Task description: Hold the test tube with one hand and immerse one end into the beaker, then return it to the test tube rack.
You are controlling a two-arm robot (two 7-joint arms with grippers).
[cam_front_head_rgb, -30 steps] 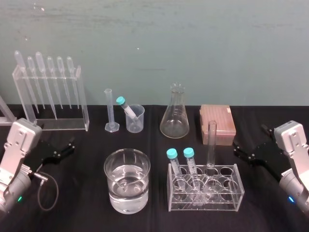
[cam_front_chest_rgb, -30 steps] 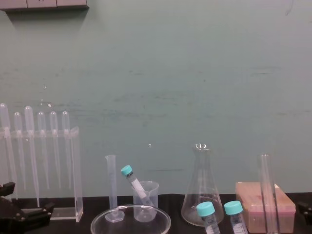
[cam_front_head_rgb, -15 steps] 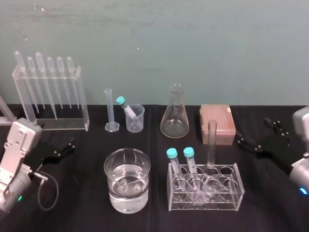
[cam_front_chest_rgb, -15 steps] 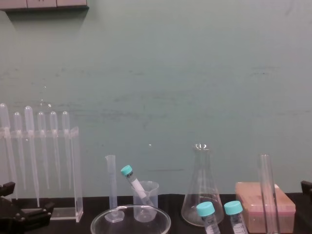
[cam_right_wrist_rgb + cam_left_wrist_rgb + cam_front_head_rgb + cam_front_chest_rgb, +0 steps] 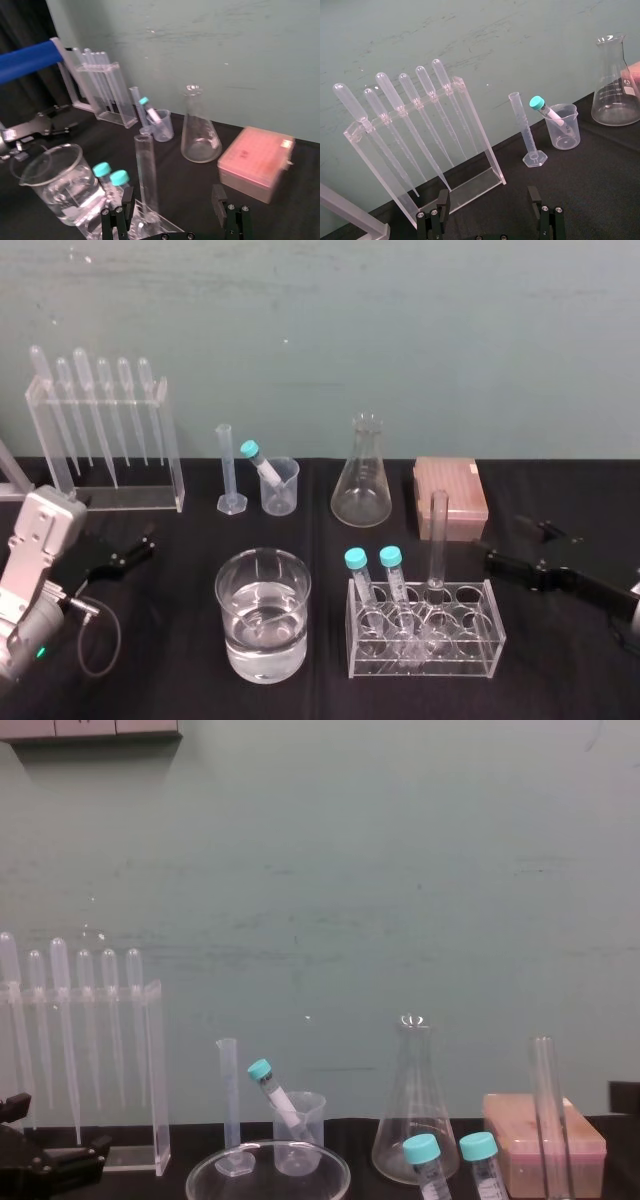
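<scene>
Silver-grey casing (image 5: 45, 530), black fingers (image 5: 118, 559), looped grey cable (image 5: 103, 635)

Head camera looks down on the table (image 5: 560, 670); chest camera, lower, faces the wall (image 5: 400, 870). Both catch the test tube (image 5: 437, 535); wrist cameras sit close.

A worktop (image 5: 560, 670) draped in black cloth meets a pale green wall at its far edge. Along the back stand a clear acrylic pipette stand (image 5: 110, 498) at the left, then a slim graduated cylinder (image 5: 229, 475) just beside a small plastic beaker (image 5: 281, 488), a conical flask (image 5: 362, 485), and a pink lidded box (image 5: 450, 495) at the right. Nearer, the wide glass beaker (image 5: 262, 615), part full of clear liquid, sits left of centre, with the clear test tube rack (image 5: 425, 635) near it on the right, in front of the box
</scene>
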